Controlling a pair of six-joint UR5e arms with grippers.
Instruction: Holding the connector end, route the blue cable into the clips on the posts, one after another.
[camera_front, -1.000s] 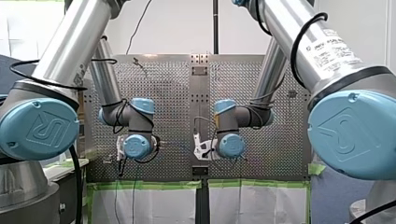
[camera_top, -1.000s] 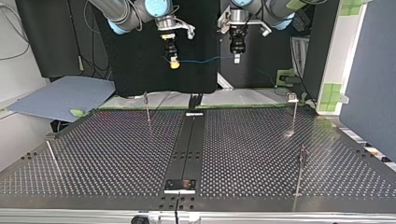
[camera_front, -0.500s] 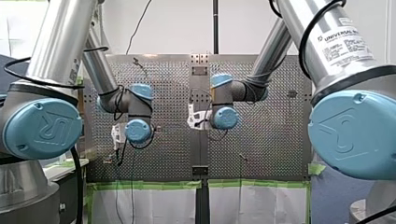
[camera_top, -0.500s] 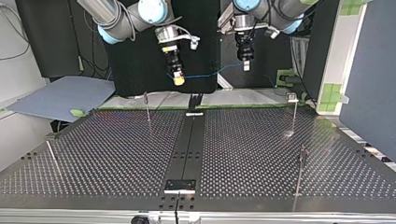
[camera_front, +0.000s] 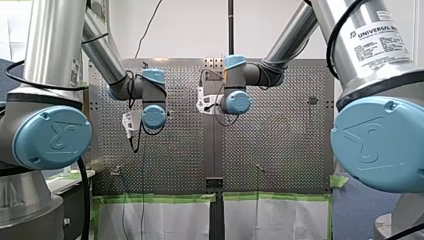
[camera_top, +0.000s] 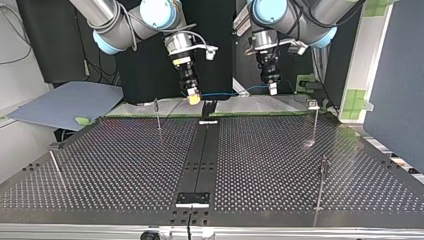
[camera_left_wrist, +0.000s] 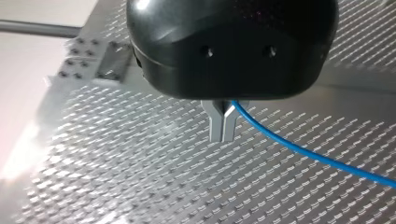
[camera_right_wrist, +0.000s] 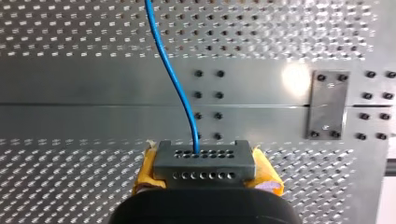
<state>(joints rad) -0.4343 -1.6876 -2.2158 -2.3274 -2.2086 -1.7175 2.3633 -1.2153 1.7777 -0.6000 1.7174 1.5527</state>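
Note:
In the right wrist view my right gripper (camera_right_wrist: 205, 171) is shut on a grey connector block (camera_right_wrist: 204, 156), held between yellow pads (camera_right_wrist: 145, 170). The blue cable (camera_right_wrist: 172, 79) leaves the block and runs ahead over the perforated table. In the left wrist view the metal fingers of my left gripper (camera_left_wrist: 222, 127) are shut on the blue cable (camera_left_wrist: 299, 149), which trails off to one side. In the top view the cable (camera_top: 227, 93) spans between my right gripper (camera_top: 193, 98) and my left gripper (camera_top: 272, 88), above the table's far edge. Thin posts (camera_top: 157, 114) (camera_top: 316, 120) (camera_top: 322, 182) stand apart from the cable.
A fourth post (camera_top: 55, 165) leans at the top view's near left. A dark centre strip (camera_top: 202, 150) with a small plate (camera_top: 192, 198) divides the table. A blue-grey sheet (camera_top: 65, 102) lies beyond the far left corner. A metal plate (camera_right_wrist: 329, 105) is bolted on the strip.
Both arms have risen and moved toward the table's far edge in the top view, carrying the cable with them. Both grips stay the same.

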